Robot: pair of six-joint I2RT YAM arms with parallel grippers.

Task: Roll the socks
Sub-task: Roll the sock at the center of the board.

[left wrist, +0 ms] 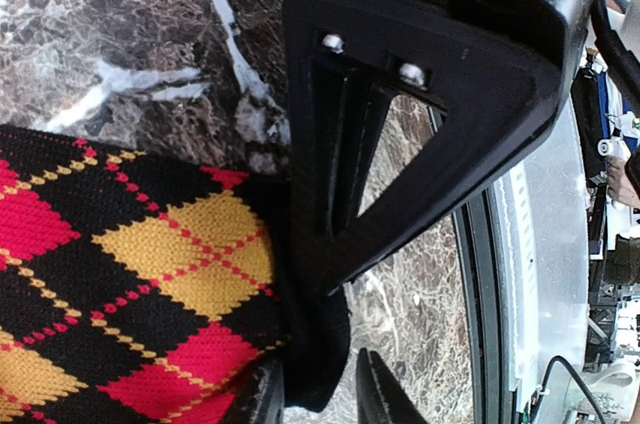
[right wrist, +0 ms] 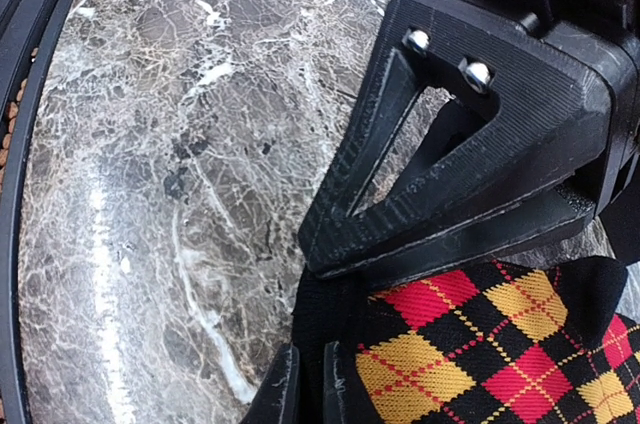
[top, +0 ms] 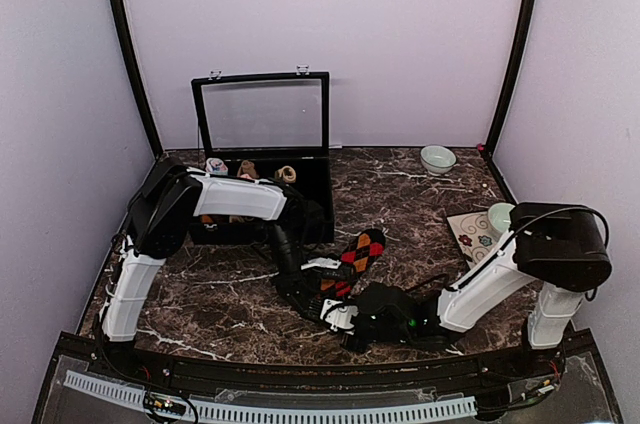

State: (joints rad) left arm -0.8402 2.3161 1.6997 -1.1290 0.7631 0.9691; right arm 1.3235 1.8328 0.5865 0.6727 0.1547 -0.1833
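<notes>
One of the socks, black with red and yellow argyle diamonds (top: 362, 249), lies on the marble near the middle and runs down toward both grippers. In the left wrist view this sock (left wrist: 130, 274) fills the lower left, and my left gripper (left wrist: 320, 384) is closed around its plain black end. My right gripper (right wrist: 312, 379) has its fingers nearly together, pinching the black edge of the same sock (right wrist: 500, 354). From above, the left gripper (top: 318, 282) and right gripper (top: 340, 316) meet at the sock's near end. Each wrist view is partly blocked by that gripper's own triangular finger (left wrist: 420, 114).
An open black case with a clear lid (top: 262, 114) stands at the back left, with small sock rolls (top: 247, 171) inside. A pale bowl (top: 437, 158) sits at the back right. A patterned cloth (top: 468, 234) and a cup (top: 500, 216) lie at the right. The table's rail (top: 300, 376) runs close below the grippers.
</notes>
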